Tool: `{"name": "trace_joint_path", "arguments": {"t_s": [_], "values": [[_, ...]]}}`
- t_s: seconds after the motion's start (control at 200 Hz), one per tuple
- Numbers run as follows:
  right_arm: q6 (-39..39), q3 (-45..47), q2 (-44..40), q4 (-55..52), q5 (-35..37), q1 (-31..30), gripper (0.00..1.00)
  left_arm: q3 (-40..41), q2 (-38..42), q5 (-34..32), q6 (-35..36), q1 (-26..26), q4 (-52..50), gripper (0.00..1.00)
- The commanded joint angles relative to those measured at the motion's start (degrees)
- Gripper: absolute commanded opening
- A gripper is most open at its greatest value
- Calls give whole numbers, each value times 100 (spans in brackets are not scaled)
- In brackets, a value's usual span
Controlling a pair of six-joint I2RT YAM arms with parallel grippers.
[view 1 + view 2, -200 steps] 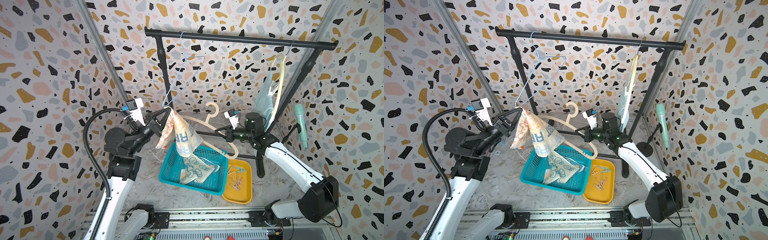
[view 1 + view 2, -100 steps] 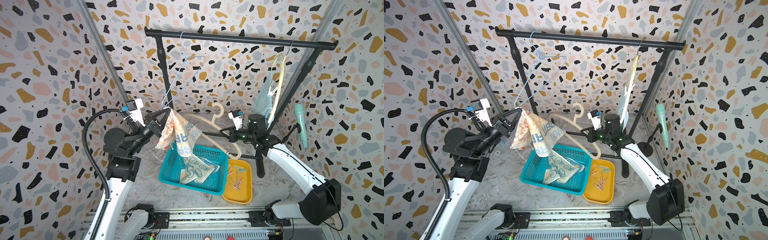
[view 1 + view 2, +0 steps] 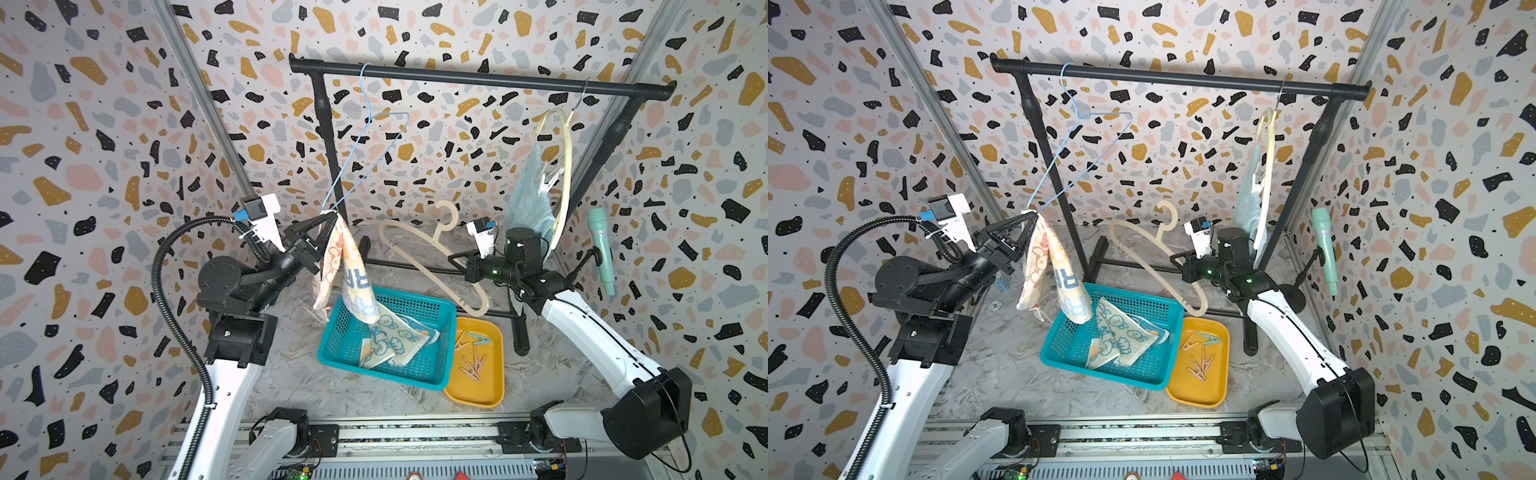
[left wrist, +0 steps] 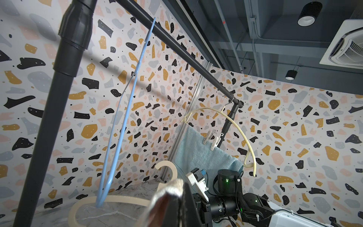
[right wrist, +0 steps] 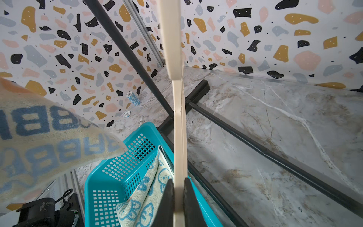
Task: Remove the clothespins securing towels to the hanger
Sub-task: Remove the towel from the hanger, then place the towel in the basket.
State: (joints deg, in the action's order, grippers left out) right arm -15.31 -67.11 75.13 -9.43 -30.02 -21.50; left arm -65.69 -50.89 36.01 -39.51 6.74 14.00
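Our left gripper (image 3: 328, 220) is pinched on the top of the striped towel (image 3: 353, 270), at the low corner of the blue wire hanger (image 3: 346, 166). Our right gripper (image 5: 178, 186) clamps the beige hanger (image 5: 177, 98), off the rail (image 3: 478, 79).

We count three hangers and three towels. The cream hanger (image 4: 245, 138) on the rail carries the light-blue towel (image 4: 200, 155) under two white pegs (image 4: 211, 138).

There are two containers side by side toward the bench's (image 3: 291, 374) front edge. The basket (image 3: 343, 336) holds the cartoon towel (image 3: 395, 338). The tray (image 3: 490, 386) holds about six pegs (image 3: 471, 365), one green and the rest pinkish.
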Motion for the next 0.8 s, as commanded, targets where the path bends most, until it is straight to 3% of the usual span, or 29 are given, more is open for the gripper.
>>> {"name": "trace_joint_path", "arguments": {"t_s": [0.0, 0.796], "values": [[-19, 0, -249, 90, 65, 71, 0, -186, 55, 72, 110, -33, 151, 0], [-472, 240, -419, 582, 5, 414, 0, 114, 215, 686, -14, 35, -147, 0]]}}
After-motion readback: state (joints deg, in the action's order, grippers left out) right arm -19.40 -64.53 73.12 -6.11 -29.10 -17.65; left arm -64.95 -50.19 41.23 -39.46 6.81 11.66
